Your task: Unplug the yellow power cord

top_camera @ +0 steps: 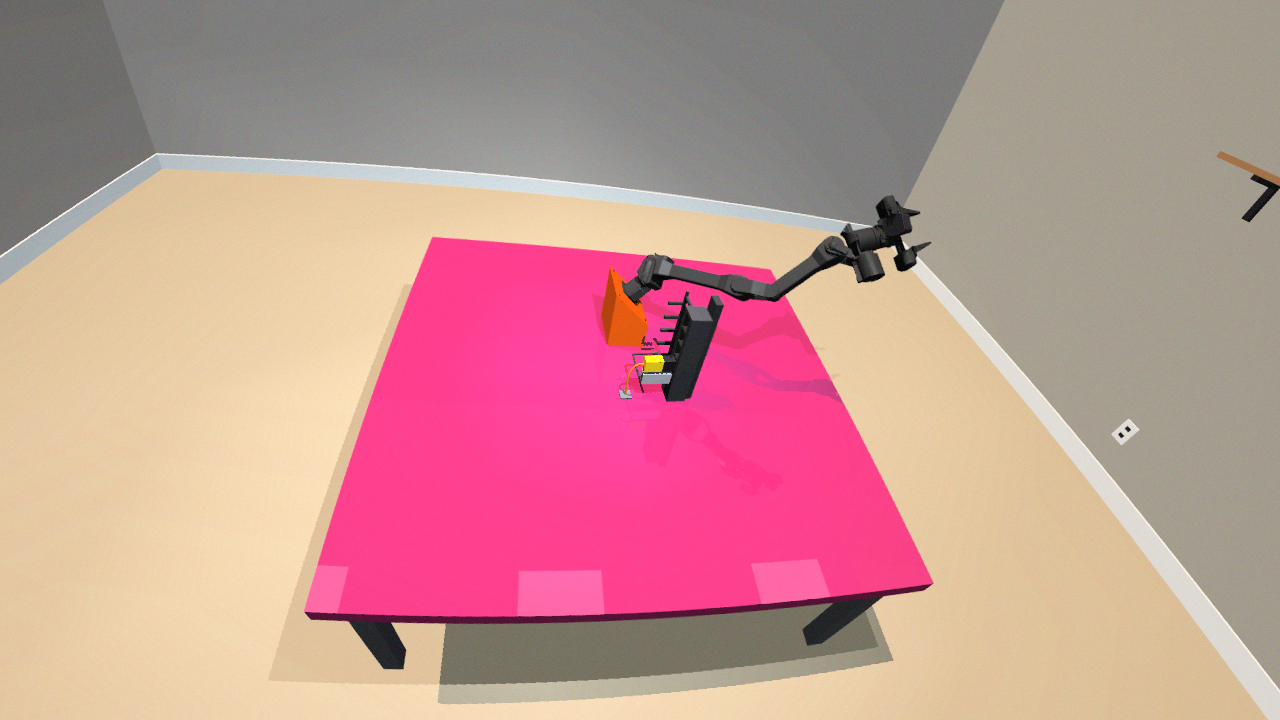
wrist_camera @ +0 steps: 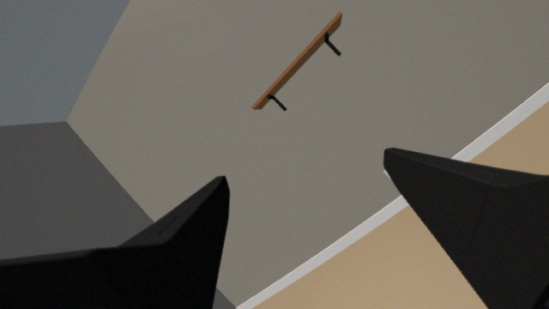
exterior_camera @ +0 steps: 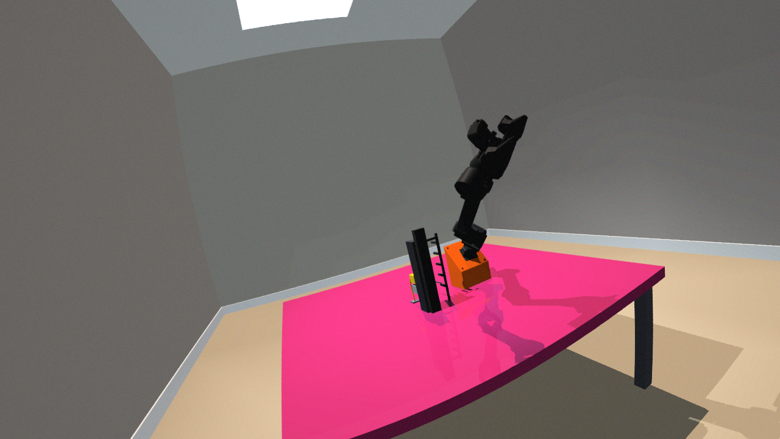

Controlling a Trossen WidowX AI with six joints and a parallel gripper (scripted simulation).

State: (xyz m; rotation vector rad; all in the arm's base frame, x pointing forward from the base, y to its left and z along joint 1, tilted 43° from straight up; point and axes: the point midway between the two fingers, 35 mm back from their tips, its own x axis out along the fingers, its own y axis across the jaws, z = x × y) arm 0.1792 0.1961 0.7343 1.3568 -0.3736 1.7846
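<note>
— Near the table's (top_camera: 572, 501) middle, what have you got?

— I see the yellow plug (top_camera: 654, 363) seated against the black strip (top_camera: 693, 349), which stands upright on edge. Its thin cord (top_camera: 633, 376) loops down to a small grey piece on the table just beside it. An orange base (top_camera: 621, 311) sits close behind the strip.

— And your gripper?

— My gripper (top_camera: 913, 235) is up high, well apart from the strip, out past the table's far edge. Fingers spread wide, nothing between them; the wrist view faces a wall shelf (wrist_camera: 297, 63).
</note>
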